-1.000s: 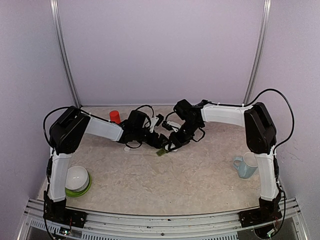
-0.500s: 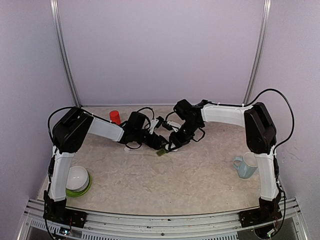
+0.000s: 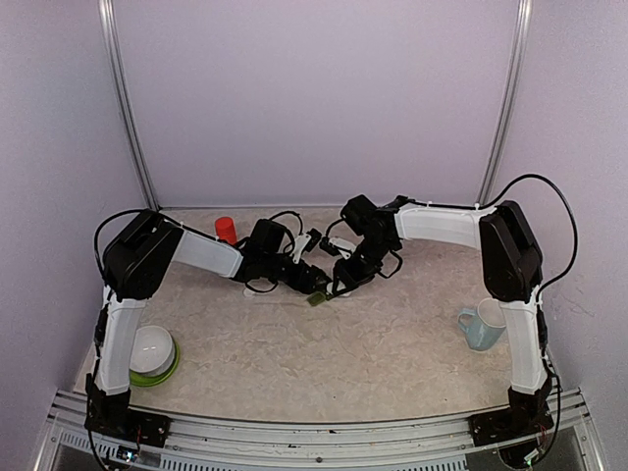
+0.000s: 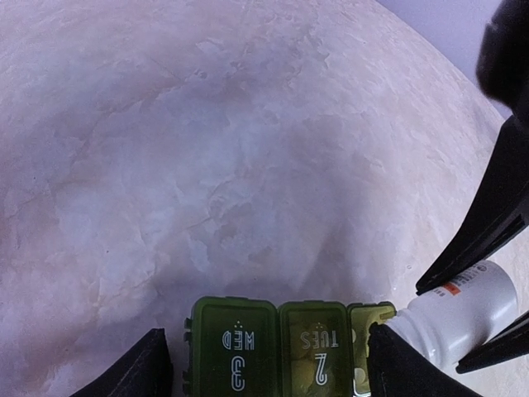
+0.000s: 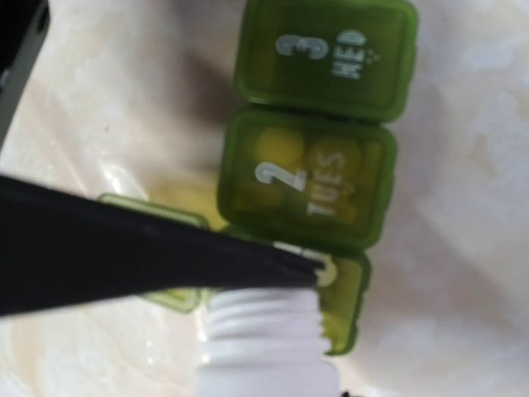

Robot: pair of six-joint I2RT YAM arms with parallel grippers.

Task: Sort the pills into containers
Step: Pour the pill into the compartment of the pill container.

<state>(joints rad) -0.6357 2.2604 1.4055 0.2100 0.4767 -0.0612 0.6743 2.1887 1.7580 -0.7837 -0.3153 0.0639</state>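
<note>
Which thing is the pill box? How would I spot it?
Find the marbled table. Near its middle, at the mouth of a white bottle, lies the pill box. It is the only green strip of three squares, lids marked 2 TUES and 3 WED.

I see the containers (image 5: 307,178) are see-through green plastic, smooth and shiny. The white bottle (image 4: 467,308) looks like smooth plastic, with little ridges round its neck. The table (image 3: 392,343) looks like smooth, dull stone.
</note>
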